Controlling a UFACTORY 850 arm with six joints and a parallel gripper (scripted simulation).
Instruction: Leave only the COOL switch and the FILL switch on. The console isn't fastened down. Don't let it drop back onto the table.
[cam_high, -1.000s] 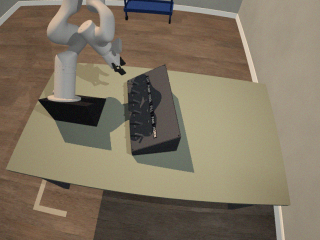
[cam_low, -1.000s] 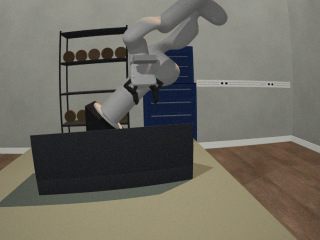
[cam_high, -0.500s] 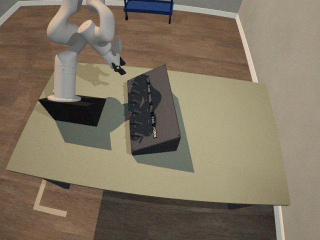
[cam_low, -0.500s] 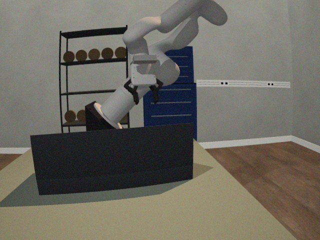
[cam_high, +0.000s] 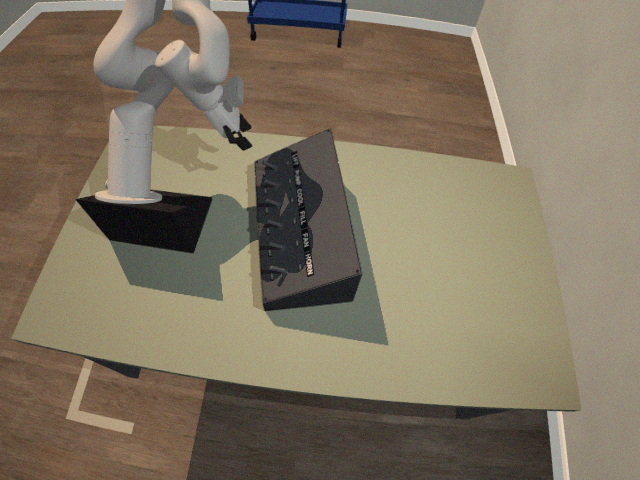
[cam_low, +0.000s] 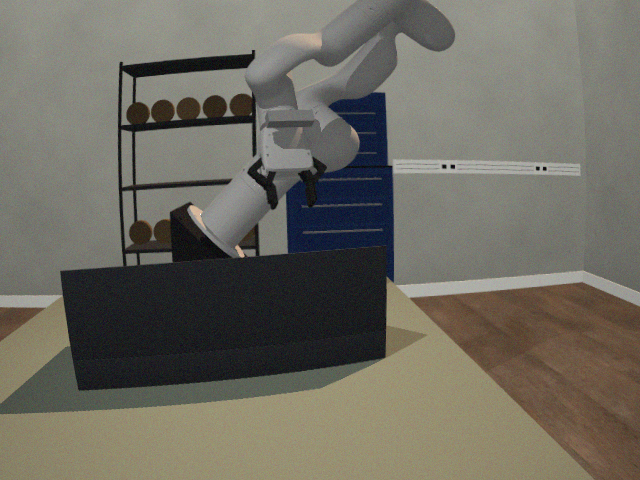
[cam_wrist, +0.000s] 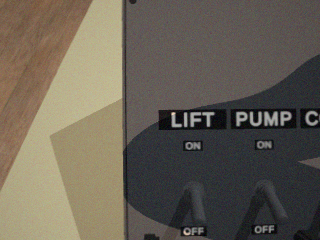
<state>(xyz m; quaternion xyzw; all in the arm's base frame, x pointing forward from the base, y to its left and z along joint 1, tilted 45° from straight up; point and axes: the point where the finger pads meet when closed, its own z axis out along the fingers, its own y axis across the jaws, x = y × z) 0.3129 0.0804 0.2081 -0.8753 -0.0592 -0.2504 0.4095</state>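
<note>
A dark grey wedge-shaped console (cam_high: 305, 222) stands on the table, its sloped face towards the arm's base. It carries a row of toggle switches labelled LIFT, PUMP, COOL (cam_high: 300, 194), FILL (cam_high: 303, 220), FAN and HORN. In the wrist view the LIFT lever (cam_wrist: 192, 207) and the PUMP lever (cam_wrist: 262, 205) both lean down towards their OFF marks. The other levers are too small to read. My gripper (cam_high: 238, 132) hangs open and empty in the air, above and just outside the console's LIFT end. It also shows in the exterior view (cam_low: 289, 193), behind the console's back (cam_low: 227, 315).
The arm's black base block (cam_high: 147, 217) sits on the table left of the console. A blue cart (cam_high: 297, 15) stands on the floor beyond the table. A black shelf (cam_low: 186, 155) and a blue cabinet (cam_low: 343, 196) stand by the far wall.
</note>
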